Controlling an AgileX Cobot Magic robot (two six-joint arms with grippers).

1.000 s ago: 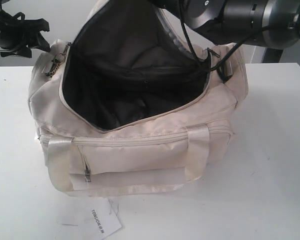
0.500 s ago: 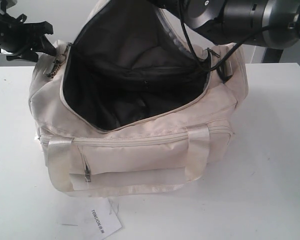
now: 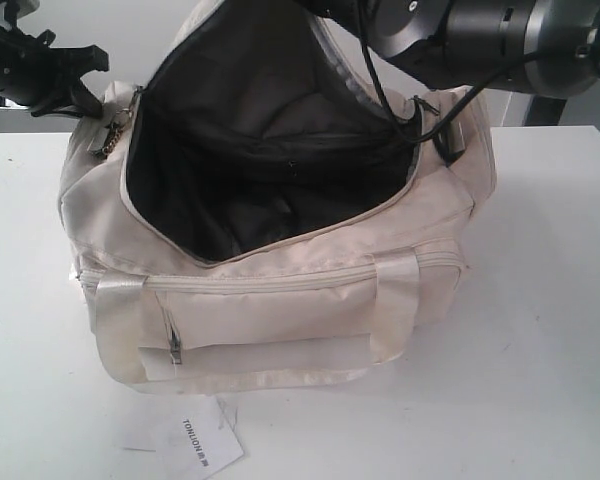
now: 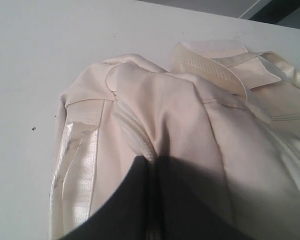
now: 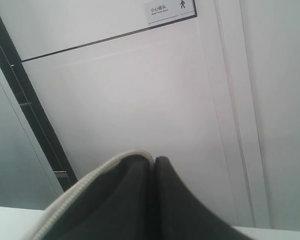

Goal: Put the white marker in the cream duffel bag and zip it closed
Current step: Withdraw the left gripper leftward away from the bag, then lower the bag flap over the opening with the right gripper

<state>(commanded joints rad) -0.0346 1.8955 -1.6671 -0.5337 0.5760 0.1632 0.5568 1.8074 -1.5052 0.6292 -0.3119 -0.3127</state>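
Observation:
The cream duffel bag (image 3: 280,300) stands on the white table with its top flap (image 3: 250,60) lifted and the dark lining showing. My right gripper (image 5: 155,160) is shut on the flap's zip edge (image 5: 80,192) and holds it up; the exterior view shows both arms. At the bag's left end my left gripper (image 3: 88,95) is shut, its fingertips (image 4: 140,170) pinching the zip seam of the bag (image 4: 190,110). The white marker is out of view; the bag's dark inside shows nothing of it.
A white paper tag (image 3: 195,440) with printed text lies on the table (image 3: 540,300) in front of the bag. A small metal chain (image 3: 107,135) hangs at the bag's left end. A wall with a sign (image 5: 170,10) fills the right wrist view.
My left gripper has come down and to the right onto the bag's left end, which has bulged up slightly. The right arm and the raised flap have not moved.

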